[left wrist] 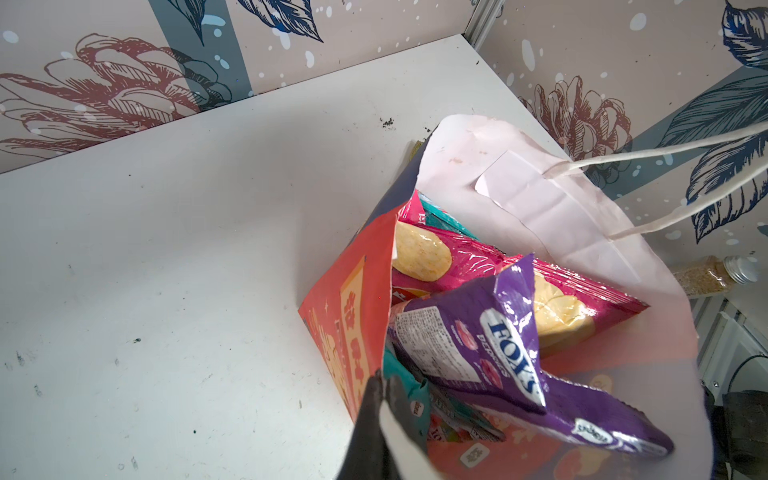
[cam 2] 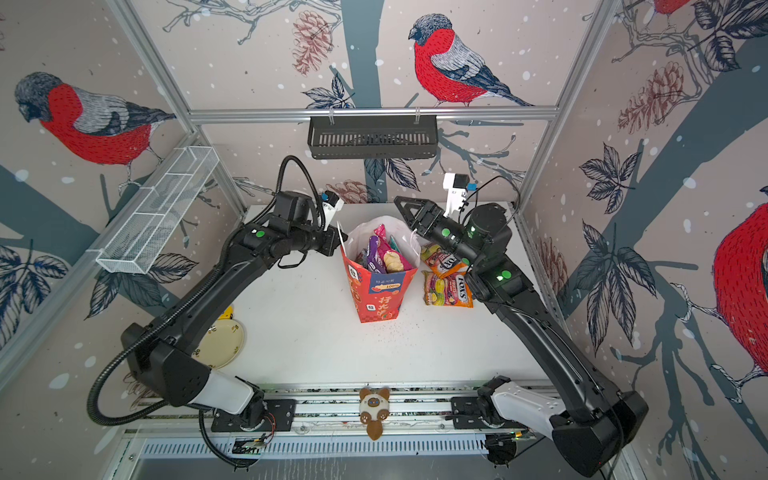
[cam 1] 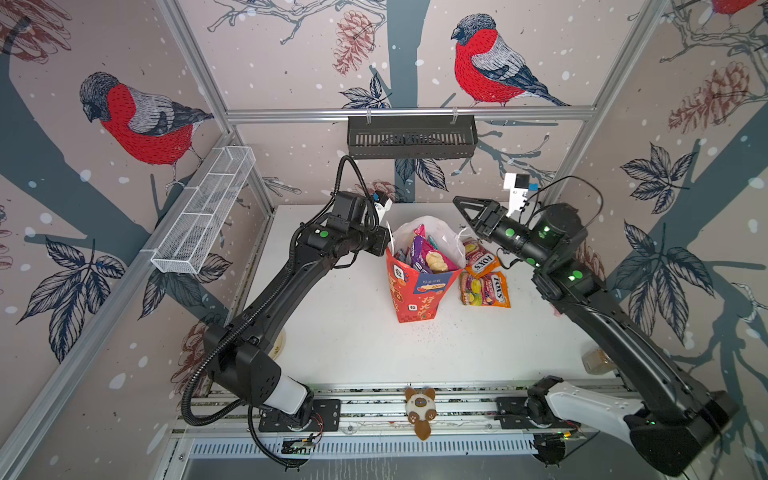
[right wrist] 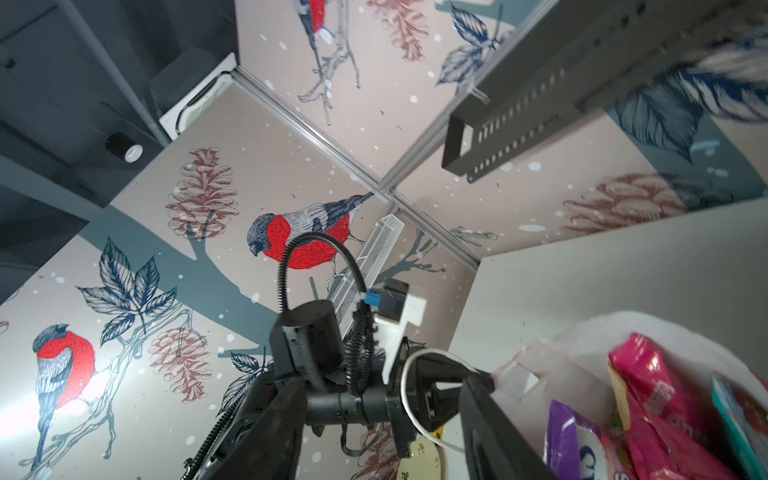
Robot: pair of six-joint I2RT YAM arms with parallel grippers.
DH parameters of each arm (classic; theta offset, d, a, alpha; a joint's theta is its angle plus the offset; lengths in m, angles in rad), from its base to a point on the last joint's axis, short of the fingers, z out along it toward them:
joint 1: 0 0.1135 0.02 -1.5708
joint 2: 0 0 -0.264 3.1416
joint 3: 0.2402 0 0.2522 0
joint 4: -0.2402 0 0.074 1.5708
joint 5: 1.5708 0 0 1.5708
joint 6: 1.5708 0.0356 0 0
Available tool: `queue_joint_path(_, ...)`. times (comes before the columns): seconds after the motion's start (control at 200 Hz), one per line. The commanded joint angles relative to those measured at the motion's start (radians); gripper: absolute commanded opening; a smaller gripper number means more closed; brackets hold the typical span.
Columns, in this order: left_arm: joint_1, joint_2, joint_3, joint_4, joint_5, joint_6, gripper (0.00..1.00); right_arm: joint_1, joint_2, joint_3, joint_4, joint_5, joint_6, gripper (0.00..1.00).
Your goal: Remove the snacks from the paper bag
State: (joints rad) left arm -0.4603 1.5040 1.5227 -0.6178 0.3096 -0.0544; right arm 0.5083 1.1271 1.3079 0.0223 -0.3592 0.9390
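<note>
The red paper bag [cam 1: 415, 295] [cam 2: 376, 299] stands upright mid-table, its mouth open. My left gripper [cam 1: 386, 246] [left wrist: 381, 380] is shut on the bag's left rim. Snacks fill the bag: a purple FOX'S packet [left wrist: 490, 345] [cam 1: 417, 252], a pink chip bag [left wrist: 582, 291] [cam 1: 438, 261] and teal packets [left wrist: 401, 374]. Two orange FOX'S packets [cam 1: 482, 261] [cam 1: 487, 289] lie on the table just right of the bag. My right gripper [cam 1: 460, 204] [cam 2: 401, 203] [right wrist: 384, 380] hovers above and behind the bag's right rim, open and holding nothing.
A plush cat [cam 1: 420, 409] lies on the front rail. A cream plate [cam 2: 220, 343] sits under the left arm. A small jar [cam 1: 596, 359] lies at the right edge. A black basket [cam 1: 411, 137] hangs on the rear wall, a white wire basket [cam 1: 203, 212] on the left.
</note>
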Motion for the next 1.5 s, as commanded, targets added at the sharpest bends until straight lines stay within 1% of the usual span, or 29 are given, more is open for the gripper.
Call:
queue_joint_path(0.0, 0.002, -0.019, -0.006, 0.082, 0.005, 0.006, 0.0, 0.026, 0.032, 0.141, -0.332, 0.141, -0.208, 0.54)
queue_joint_path(0.08, 0.002, -0.022, -0.011, 0.085, 0.005, 0.006, 0.0, 0.083, 0.077, 0.243, -0.524, 0.263, -0.293, 0.49)
queue_joint_path(0.155, 0.003, -0.022, -0.012, 0.082, 0.003, 0.005, 0.0, 0.151, 0.134, 0.32, -0.65, 0.304, -0.343, 0.47)
queue_joint_path(0.28, 0.003, -0.027, -0.014, 0.067, -0.005, -0.001, 0.0, 0.298, 0.271, 0.449, -0.794, 0.353, -0.361, 0.46)
queue_joint_path(0.33, 0.002, -0.036, -0.023, 0.066, -0.008, -0.01, 0.0, 0.339, 0.314, 0.483, -0.826, 0.377, -0.356, 0.47)
queue_joint_path(0.38, 0.0, -0.055, -0.044, 0.075, -0.012, -0.028, 0.0, 0.375, 0.36, 0.526, -0.873, 0.427, -0.341, 0.48)
queue_joint_path(0.495, -0.015, -0.112, -0.112, 0.118, -0.023, -0.073, 0.0, 0.42, 0.472, 0.638, -1.004, 0.544, -0.316, 0.49)
queue_joint_path(0.645, -0.04, -0.151, -0.157, 0.133, -0.056, -0.118, 0.0, 0.446, 0.582, 0.765, -1.135, 0.581, -0.313, 0.49)
queue_joint_path(0.72, -0.05, -0.167, -0.177, 0.131, -0.072, -0.139, 0.0, 0.452, 0.623, 0.803, -1.197, 0.593, -0.317, 0.49)
queue_joint_path(0.805, -0.054, -0.185, -0.204, 0.142, -0.08, -0.154, 0.0, 0.454, 0.646, 0.815, -1.235, 0.594, -0.316, 0.53)
queue_joint_path(0.921, -0.055, -0.198, -0.225, 0.143, -0.102, -0.162, 0.0, 0.45, 0.641, 0.8, -1.249, 0.617, -0.31, 0.54)
queue_joint_path(1.026, -0.057, -0.205, -0.235, 0.145, -0.111, -0.167, 0.0, 0.439, 0.628, 0.75, -1.217, 0.584, -0.321, 0.53)
queue_joint_path(1.166, -0.055, -0.212, -0.242, 0.148, -0.115, -0.178, 0.0, 0.438, 0.639, 0.724, -1.169, 0.502, -0.333, 0.54)
queue_joint_path(1.251, -0.055, -0.218, -0.249, 0.159, -0.113, -0.184, 0.0, 0.439, 0.652, 0.724, -1.164, 0.497, -0.337, 0.56)
queue_joint_path(1.496, -0.054, -0.222, -0.253, 0.166, -0.112, -0.187, 0.0, 0.433, 0.704, 0.729, -1.131, 0.505, -0.355, 0.56)
